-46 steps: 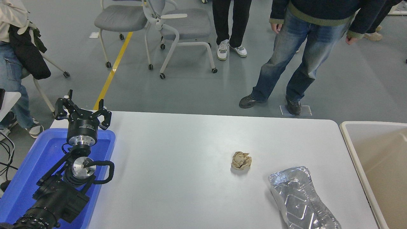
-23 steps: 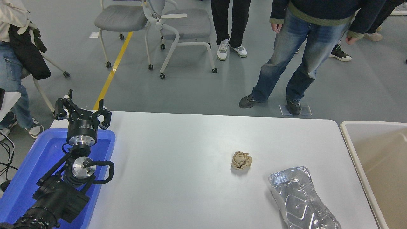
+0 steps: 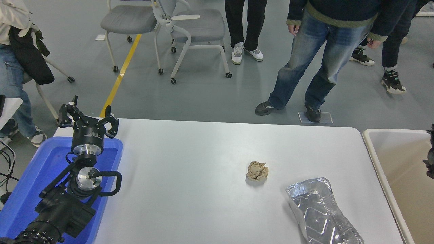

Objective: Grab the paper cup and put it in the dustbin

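No paper cup shows anywhere in the head view; it is hidden or out of view. The dustbin (image 3: 379,169), with an off-white rim and beige inside, stands at the table's right end. A black part of my right arm (image 3: 430,152) juts in at the right edge, above the dustbin's inside; I cannot tell how its gripper stands. My left gripper (image 3: 89,114) is parked at the lower left over the blue tray, open and empty.
A crumpled brown paper ball (image 3: 257,170) lies mid-table. A crushed silver foil tray (image 3: 320,211) lies near the front right. A blue plastic tray (image 3: 37,176) sits at the left end. People stand beyond the far edge, with chairs behind.
A black part of my right arm has come into view at the right edge over the dustbin. A second person's legs have stepped in at the top right. The left arm has not moved.
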